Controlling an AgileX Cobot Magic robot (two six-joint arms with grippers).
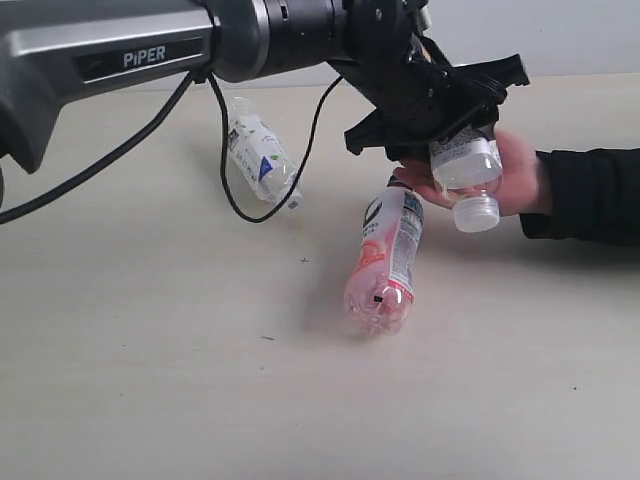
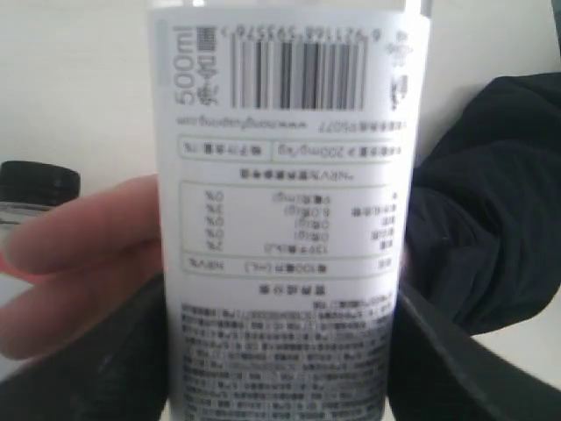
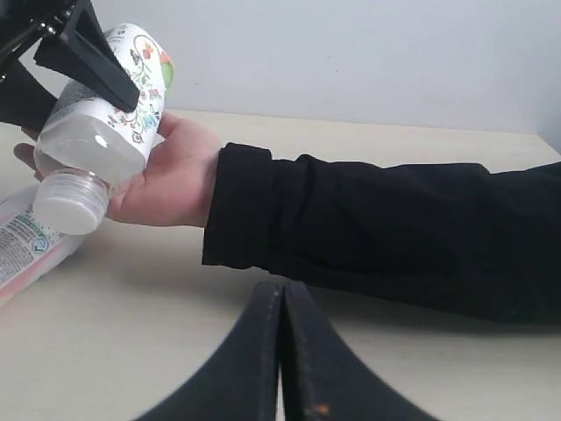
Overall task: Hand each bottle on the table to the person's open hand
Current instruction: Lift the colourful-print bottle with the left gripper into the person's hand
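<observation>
Ahead of my right pincer [image 3: 282, 294] I record a plain off-white wall [image 3: 368, 53], evenly lit; beneath the pincer, a smooth pale beige table [image 3: 105, 333].

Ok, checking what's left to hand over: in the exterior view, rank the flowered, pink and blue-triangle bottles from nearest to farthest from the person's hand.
1. Flowered bottle: in the jaws, right at the hand.
2. Pink bottle: lying just left of it.
3. Blue-triangle bottle: a little left of the view's middle, farthest from the hand.
</observation>
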